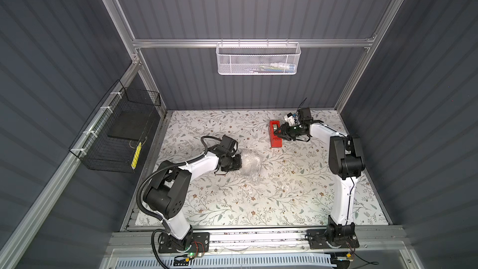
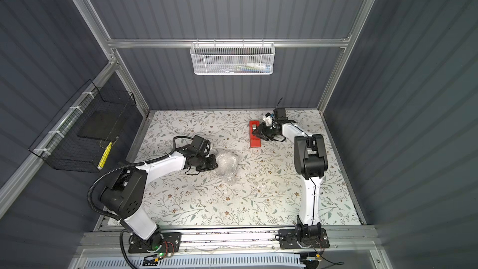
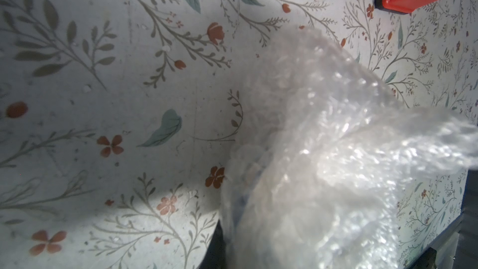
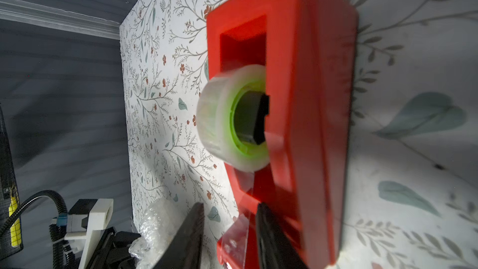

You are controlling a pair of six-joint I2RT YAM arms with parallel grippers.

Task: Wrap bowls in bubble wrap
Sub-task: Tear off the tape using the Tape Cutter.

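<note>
From above, in both top views, the bubble wrap (image 1: 250, 164) (image 2: 228, 164) sits as a rounded, crinkly, whitish bundle on the flowered bench (image 1: 258, 203), left of the middle, with a loose tail trailing towards the front. The left tool (image 1: 239, 163) (image 2: 216, 163) meets its left edge. The left wrist view adds the texture: small shiny bubbles, soft folds, and the wrap (image 3: 323, 151) bunching towards the camera, so the left tool reads as clenched on the bubble wrap. What is inside the bundle is too veiled to make out. Well apart, near the back of the bench, lies a red tape dispenser (image 1: 275, 143) (image 2: 254, 143), a long, hard plastic block, with the right tool (image 1: 278, 133) (image 2: 254, 131) over its middle. Only the right wrist view shows the clear roll of tape (image 4: 219, 117) on its green core in the dispenser (image 4: 310, 99). It also shows the right tool (image 4: 230, 210) released, its two dark fingers (image 4: 199, 216) standing apart on either side of a loose, glossy tape end.
</note>
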